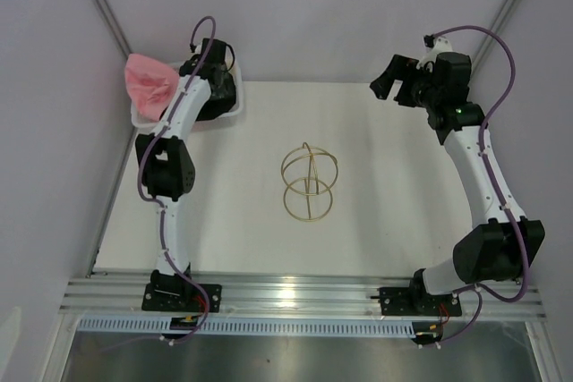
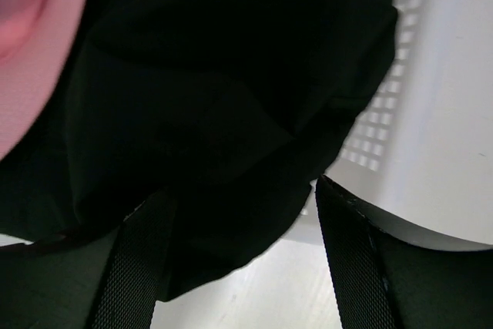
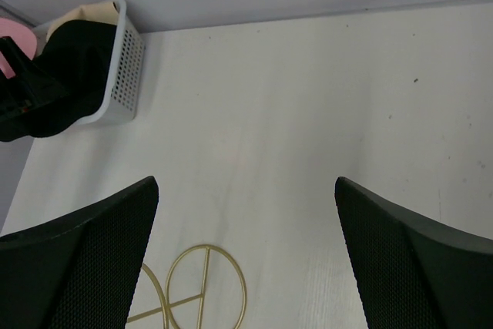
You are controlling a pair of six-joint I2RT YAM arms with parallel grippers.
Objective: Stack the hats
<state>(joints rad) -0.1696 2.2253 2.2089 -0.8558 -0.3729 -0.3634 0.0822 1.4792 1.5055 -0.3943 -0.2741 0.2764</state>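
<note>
White mesh basket [image 3: 128, 63] at far-left corner of table [image 1: 403, 203]; gold wire frame [image 1: 310, 182], poss. a stand, mid-table.

Soft, even light from above leaves the worktop [image 1: 376, 221] bright, with faint shadows and a glare streak on the metal rail [image 1: 295, 292]. Just ahead of the left gripper [image 2: 240, 194], the black hat [image 2: 216, 98] is a dark mass without detail, and the pink hat [image 2: 31, 36] beside it is blurred. Ahead of the right gripper [image 3: 246, 186] the surface is sharp.
</note>
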